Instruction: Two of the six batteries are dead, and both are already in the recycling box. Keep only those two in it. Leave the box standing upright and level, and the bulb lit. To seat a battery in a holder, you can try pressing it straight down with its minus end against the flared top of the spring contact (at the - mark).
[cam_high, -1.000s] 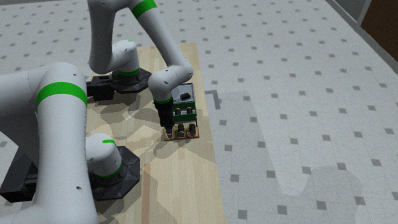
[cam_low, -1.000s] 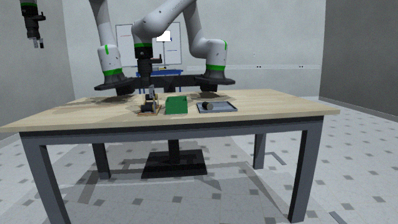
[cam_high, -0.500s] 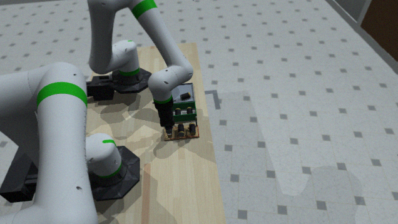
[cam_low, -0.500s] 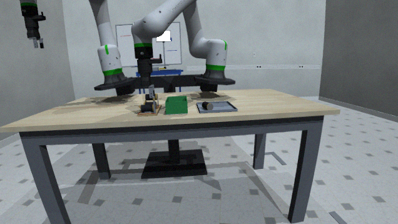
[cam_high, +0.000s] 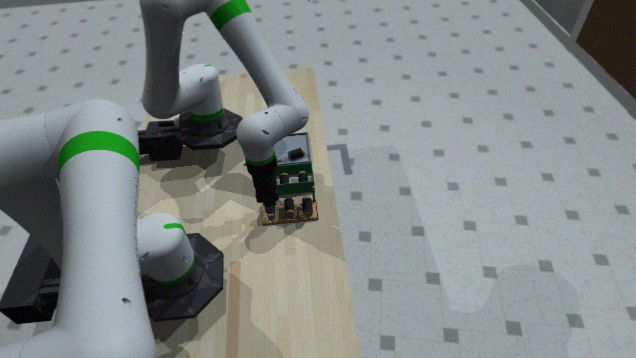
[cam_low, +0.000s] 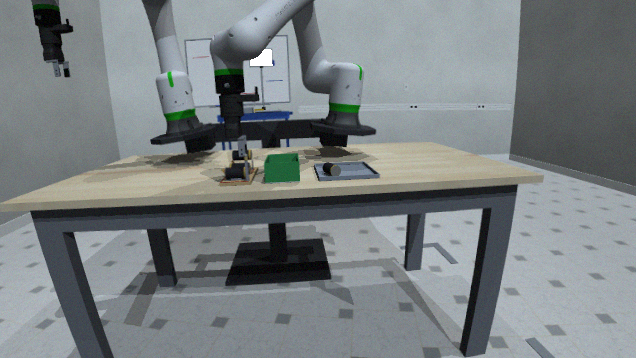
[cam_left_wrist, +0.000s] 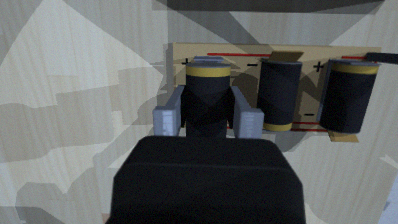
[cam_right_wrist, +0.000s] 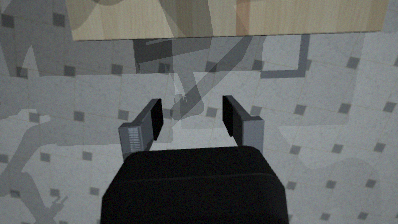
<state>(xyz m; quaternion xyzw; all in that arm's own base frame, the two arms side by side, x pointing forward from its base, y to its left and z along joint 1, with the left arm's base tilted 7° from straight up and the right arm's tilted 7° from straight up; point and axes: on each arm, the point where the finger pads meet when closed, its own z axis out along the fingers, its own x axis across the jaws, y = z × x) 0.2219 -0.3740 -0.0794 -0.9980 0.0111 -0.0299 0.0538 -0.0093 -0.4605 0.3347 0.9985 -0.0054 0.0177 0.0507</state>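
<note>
Two batteries (cam_high: 303, 178) in box (cam_high: 295, 188) (cam_low: 282, 170), one (cam_high: 296, 153) (cam_low: 331, 169) in tray (cam_high: 300, 140) (cam_low: 357, 171), left hand (cam_high: 270, 209) (cam_low: 242, 147) (cam_left_wrist: 208, 112) pinching another (cam_left_wrist: 207, 92), right (cam_low: 62, 71) (cam_right_wrist: 192, 118) spread

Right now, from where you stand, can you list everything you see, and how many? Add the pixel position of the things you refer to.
board batteries (cam_high: 289, 204) (cam_low: 235, 173) (cam_left_wrist: 279, 95): three, black-and-gold, on the board
box batteries (cam_high: 303, 178): two, black-and-gold, in the box
tray battery (cam_high: 295, 153) (cam_low: 329, 169): one, black-and-gold, in the tray
board (cam_high: 315, 218) (cam_left_wrist: 244, 95): one, tan, on the table
box (cam_high: 295, 188) (cam_low: 282, 170): one, green, between board and tray
tray (cam_high: 300, 139) (cam_low: 357, 171): one, grey, beside the box
table (cam_high: 290, 300) (cam_low: 425, 162) (cam_left_wrist: 75, 50) (cam_right_wrist: 290, 20): one, wooden, on the floor
whiteboard (cam_low: 277, 91): one, white, far wall
arms: two, white-green, behind the table
left claw (cam_high: 270, 212) (cam_low: 242, 147) (cam_left_wrist: 207, 98): one, grey-black, around a board battery
right claw (cam_low: 62, 70) (cam_right_wrist: 192, 109): one, grey-black, away from the table
</note>
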